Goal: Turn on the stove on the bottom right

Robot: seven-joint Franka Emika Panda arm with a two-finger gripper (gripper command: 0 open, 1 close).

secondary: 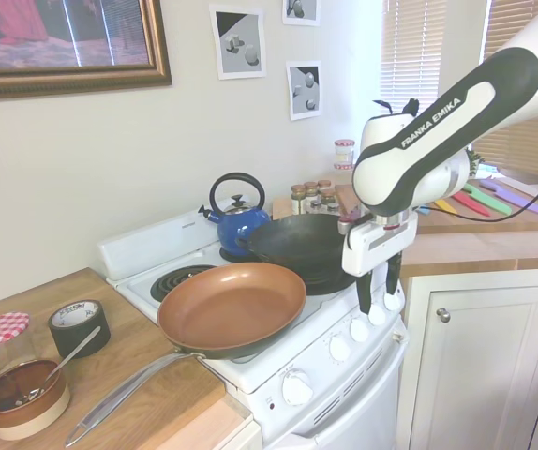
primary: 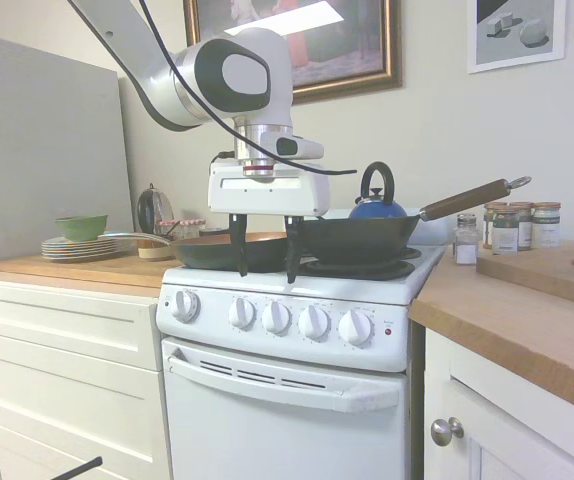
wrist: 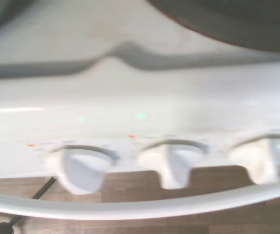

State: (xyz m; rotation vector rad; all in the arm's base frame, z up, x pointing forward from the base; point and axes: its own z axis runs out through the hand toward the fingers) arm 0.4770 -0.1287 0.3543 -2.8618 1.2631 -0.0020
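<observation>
Stove (primary: 297, 350) — narrow white range standing between wood-topped cabinets (primary: 67, 330), five knobs (primary: 276, 317) along its front panel. My gripper (primary: 264, 268) hangs just above the knobs — fingers spread, holding nothing.

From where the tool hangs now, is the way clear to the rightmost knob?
Probably yes. The open tool hangs above the knob row, left of the rightmost knob. The wok sits behind the panel, so nothing blocks the front.
</observation>
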